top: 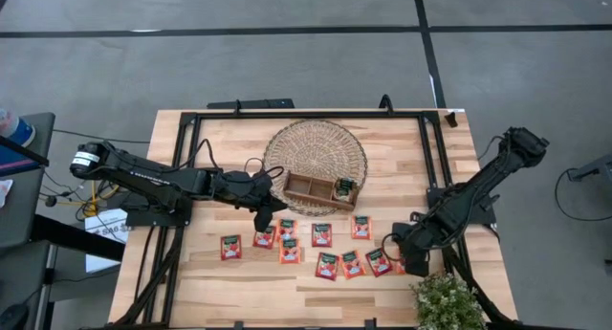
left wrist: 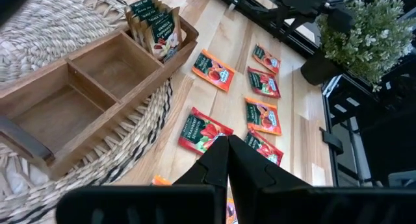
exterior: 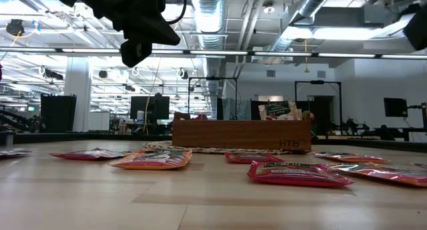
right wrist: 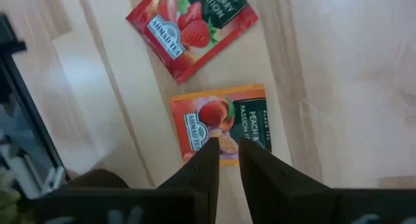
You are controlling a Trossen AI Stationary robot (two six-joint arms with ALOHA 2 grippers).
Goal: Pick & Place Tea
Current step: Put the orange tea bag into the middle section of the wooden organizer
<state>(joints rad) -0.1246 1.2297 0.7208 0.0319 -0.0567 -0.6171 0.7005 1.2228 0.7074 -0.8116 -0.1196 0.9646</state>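
Several red-orange tea sachets (top: pixel 321 234) lie flat in loose rows on the wooden table, in front of the brown divided tray (top: pixel 308 187). A few sachets (left wrist: pixel 155 26) stand upright in the tray's right-hand compartment. My left gripper (top: pixel 268 215) hangs shut and empty above the table near the tray's front left corner, over the sachets (left wrist: pixel 203 133). It shows raised in the low view too (exterior: pixel 137 50). My right gripper (right wrist: pixel 225 146) points down, open by a narrow gap, over the near edge of an orange peach sachet (right wrist: pixel 224 120). A red strawberry sachet (right wrist: pixel 192 26) lies beyond it.
The tray sits on a round woven mat (top: pixel 316 139). A potted plant (top: pixel 445 301) stands at the table's near right corner, close to the right arm. A black frame (top: pixel 426 148) runs along the table's sides. Bare wood lies near the front edge (top: pixel 268 292).
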